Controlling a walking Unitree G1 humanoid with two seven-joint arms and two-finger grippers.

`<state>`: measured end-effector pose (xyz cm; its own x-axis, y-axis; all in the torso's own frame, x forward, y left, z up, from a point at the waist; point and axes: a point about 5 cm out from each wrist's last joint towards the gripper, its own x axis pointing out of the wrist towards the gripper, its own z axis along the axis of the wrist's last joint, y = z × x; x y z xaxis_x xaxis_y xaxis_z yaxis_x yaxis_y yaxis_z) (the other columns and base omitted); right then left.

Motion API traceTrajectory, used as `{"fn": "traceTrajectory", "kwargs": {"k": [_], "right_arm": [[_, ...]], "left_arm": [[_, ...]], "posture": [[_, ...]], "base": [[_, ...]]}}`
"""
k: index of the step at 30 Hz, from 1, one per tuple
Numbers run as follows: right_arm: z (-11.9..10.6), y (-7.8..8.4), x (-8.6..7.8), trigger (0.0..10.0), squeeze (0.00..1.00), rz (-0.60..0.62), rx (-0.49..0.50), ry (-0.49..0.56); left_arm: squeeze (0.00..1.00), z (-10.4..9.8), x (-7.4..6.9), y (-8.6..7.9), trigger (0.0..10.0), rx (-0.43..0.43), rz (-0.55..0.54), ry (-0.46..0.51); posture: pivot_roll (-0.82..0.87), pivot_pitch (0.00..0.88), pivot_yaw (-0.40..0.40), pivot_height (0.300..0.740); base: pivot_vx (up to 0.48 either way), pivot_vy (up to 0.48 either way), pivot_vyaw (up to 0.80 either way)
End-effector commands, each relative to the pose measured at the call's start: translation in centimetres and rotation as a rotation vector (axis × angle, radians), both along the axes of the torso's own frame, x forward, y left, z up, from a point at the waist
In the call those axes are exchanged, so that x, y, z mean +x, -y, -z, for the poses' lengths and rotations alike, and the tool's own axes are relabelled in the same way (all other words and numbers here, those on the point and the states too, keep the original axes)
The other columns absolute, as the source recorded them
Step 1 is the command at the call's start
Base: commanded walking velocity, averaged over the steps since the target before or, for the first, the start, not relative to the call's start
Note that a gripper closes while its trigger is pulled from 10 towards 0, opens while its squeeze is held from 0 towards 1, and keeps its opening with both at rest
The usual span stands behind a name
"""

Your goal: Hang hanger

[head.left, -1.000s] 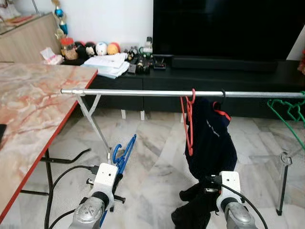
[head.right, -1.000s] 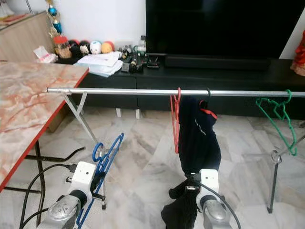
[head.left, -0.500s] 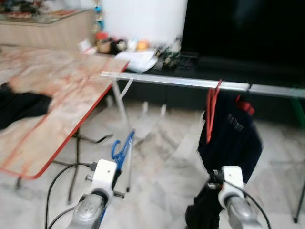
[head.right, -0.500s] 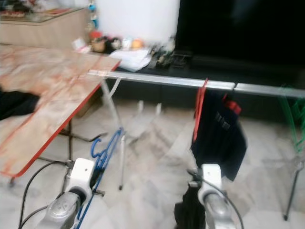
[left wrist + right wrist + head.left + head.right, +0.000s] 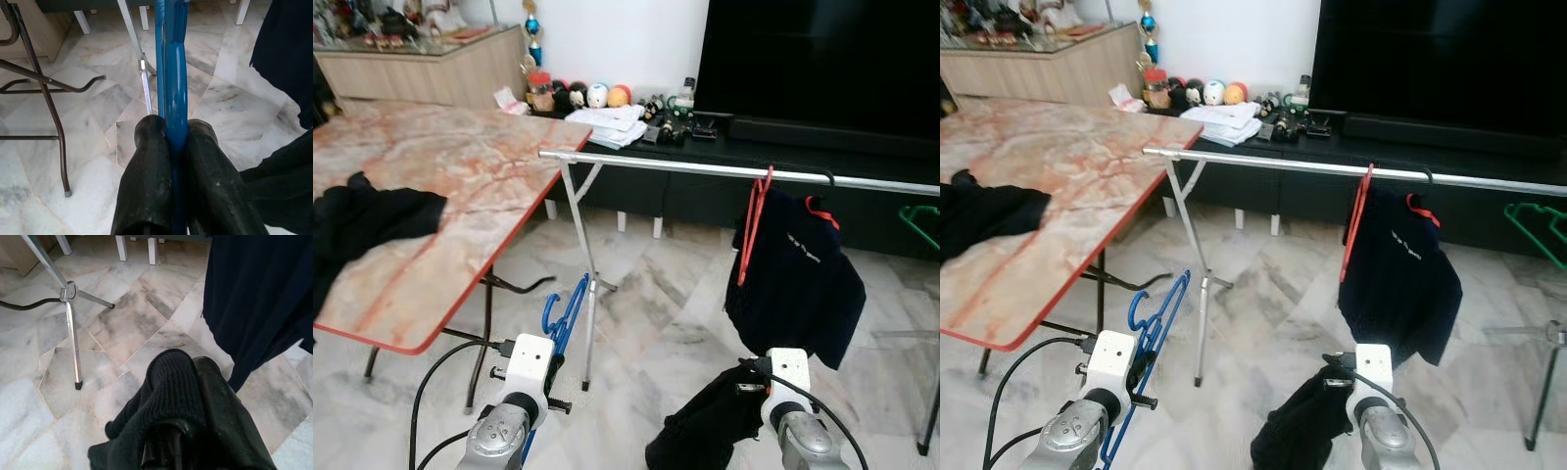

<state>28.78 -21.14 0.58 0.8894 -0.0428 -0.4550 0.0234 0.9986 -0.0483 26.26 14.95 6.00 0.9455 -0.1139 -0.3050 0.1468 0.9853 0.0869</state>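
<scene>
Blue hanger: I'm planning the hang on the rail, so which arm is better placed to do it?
Left. The left gripper already clamps the blue hanger, below the rail. The right gripper is shut on a black garment.

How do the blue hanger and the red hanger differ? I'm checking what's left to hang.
The blue hanger is off the rail, clamped in the left gripper low over the floor; the red hanger already hooks over the metal rail. The blue one hangs free of clothing; the red one sits against a dark garment. Both are empty.
</scene>
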Motion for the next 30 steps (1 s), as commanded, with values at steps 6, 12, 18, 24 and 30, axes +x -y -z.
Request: {"fn": "traceTrajectory", "kwargs": {"k": [6,12,18,24,30], "right_arm": [[-0.65,-0.51,0.69,10.0,0.00,-0.018,0.002,0.025],[-0.55,-0.61,0.65,10.0,0.00,-0.022,0.001,0.020],[-0.61,-0.62,0.72,10.0,0.00,-0.021,0.001,0.022],[-0.66,-0.61,0.77,10.0,0.00,-0.022,0.002,0.023],[-0.77,-0.69,0.87,10.0,0.00,-0.023,0.003,0.028]], "left_arm": [[0.00,0.03,0.09,-0.21,10.0,0.002,-0.007,-0.003],[0.00,0.10,0.05,-0.20,10.0,0.020,0.000,-0.003],[0.00,0.16,0.09,-0.21,10.0,0.022,0.002,-0.004],[0.00,0.11,0.11,-0.09,10.0,0.020,0.007,-0.001],[0.00,0.03,0.04,0.04,10.0,0.012,0.015,0.006]], "posture": [[0.09,0.000,-0.006,0.740],[0.09,0.000,-0.006,0.740],[0.09,0.000,-0.006,0.740],[0.10,0.000,-0.007,0.740],[0.10,0.000,-0.007,0.740]], "base": [[0.000,0.480,0.00],[0.000,0.080,0.00],[0.000,0.000,0.00],[0.000,0.000,0.00],[0.000,0.000,0.00]]}}
